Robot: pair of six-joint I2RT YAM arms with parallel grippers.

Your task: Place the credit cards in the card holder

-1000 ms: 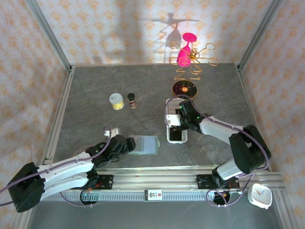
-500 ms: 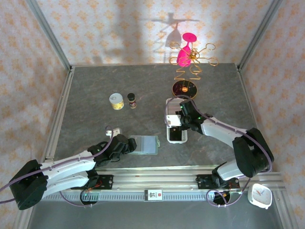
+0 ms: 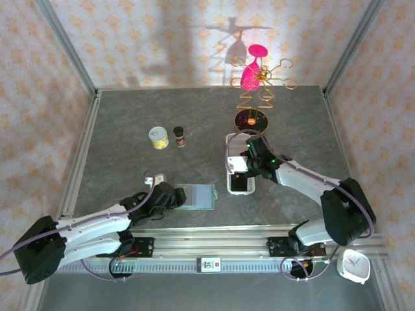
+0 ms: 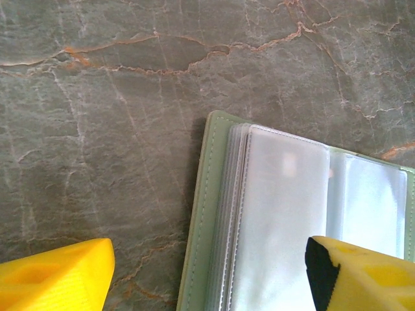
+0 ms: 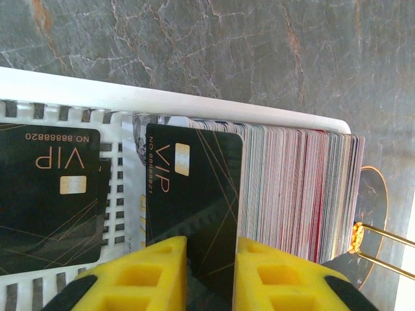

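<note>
The card holder (image 3: 198, 196), a sage-green wallet, lies open near the table's front, clear sleeves up (image 4: 279, 214). My left gripper (image 3: 176, 196) is open and straddles the card holder's left edge (image 4: 207, 272), one finger over bare table and one over the sleeves. Further right is a white perforated tray (image 5: 194, 103) with a packed row of credit cards (image 5: 292, 188) on edge and a black VIP card (image 5: 48, 188) lying flat. My right gripper (image 3: 245, 163) reaches into the tray. Its jaws (image 5: 212, 259) have closed to a narrow gap on a tilted black VIP credit card (image 5: 194, 175).
A small yellow tin (image 3: 158, 137) and a dark little bottle (image 3: 179, 136) stand mid-table. A gold wire stand holding a pink glass (image 3: 253, 97) rises just behind the tray. A white clock (image 3: 354, 265) sits off the table's front right corner.
The right jaws have closed in on the black card at the tray, and the right arm has shifted slightly. The left gripper has stayed open over the card holder.
</note>
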